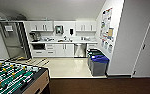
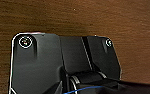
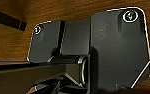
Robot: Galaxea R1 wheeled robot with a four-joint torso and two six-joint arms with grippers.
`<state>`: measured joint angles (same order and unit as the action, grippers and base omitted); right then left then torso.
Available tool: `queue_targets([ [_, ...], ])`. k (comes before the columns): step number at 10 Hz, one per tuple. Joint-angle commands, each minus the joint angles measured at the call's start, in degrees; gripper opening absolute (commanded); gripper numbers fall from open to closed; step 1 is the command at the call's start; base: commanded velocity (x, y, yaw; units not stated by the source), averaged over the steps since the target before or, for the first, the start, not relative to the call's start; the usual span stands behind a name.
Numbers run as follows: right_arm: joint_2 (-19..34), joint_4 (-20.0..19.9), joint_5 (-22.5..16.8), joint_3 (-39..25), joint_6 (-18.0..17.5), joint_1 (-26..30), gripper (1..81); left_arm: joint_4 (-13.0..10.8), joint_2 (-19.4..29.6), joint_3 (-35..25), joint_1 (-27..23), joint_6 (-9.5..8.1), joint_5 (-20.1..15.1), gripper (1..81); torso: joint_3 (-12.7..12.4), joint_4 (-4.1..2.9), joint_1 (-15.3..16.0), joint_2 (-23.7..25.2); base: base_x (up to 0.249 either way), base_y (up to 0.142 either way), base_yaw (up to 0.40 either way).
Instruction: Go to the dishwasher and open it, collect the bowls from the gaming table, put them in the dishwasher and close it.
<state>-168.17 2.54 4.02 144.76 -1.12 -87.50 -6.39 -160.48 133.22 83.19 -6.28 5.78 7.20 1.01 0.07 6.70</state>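
Dishwasher [image 1: 80, 50] status: door shut, steel front flush under the counter [image 1: 63, 41] at the far end of the kitchenette, just beside the white cupboard doors [image 1: 64, 49]. The robot stands well apart from it, on brown carpet [image 1: 103, 86] short of the pale kitchen floor [image 1: 66, 67]. Bins [image 1: 98, 63] stand near the dishwasher, to its right. A football table [image 1: 13, 78] sits nearest the camera, on the side opposite the bins; no bowls can be made out on it. Judged progress: no step complete; opening, collecting, loading and closing all remain. Both wrist views face the carpet, and both show the grippers closed and holding nothing.
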Motion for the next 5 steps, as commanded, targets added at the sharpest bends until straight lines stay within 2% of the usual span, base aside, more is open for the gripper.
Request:
queue_targets([
  [1, 2.7, -0.4, -2.5, -4.9, 0.0, 2.6, 81.1, 0.3, 2.2, -2.9, -3.5, -0.31, -1.7, 81.1, 0.0, 0.00, 0.0, 0.0, 0.225, 0.000, 0.000],
  [5, 9.0, -0.3, -2.4, -16.2, 0.0, 2.4, 81.1, 0.3, 4.8, -7.3, -3.4, -0.31, -1.7, 81.1, 0.0, 0.00, 0.0, 0.0, 0.225, 0.000, 0.000],
])
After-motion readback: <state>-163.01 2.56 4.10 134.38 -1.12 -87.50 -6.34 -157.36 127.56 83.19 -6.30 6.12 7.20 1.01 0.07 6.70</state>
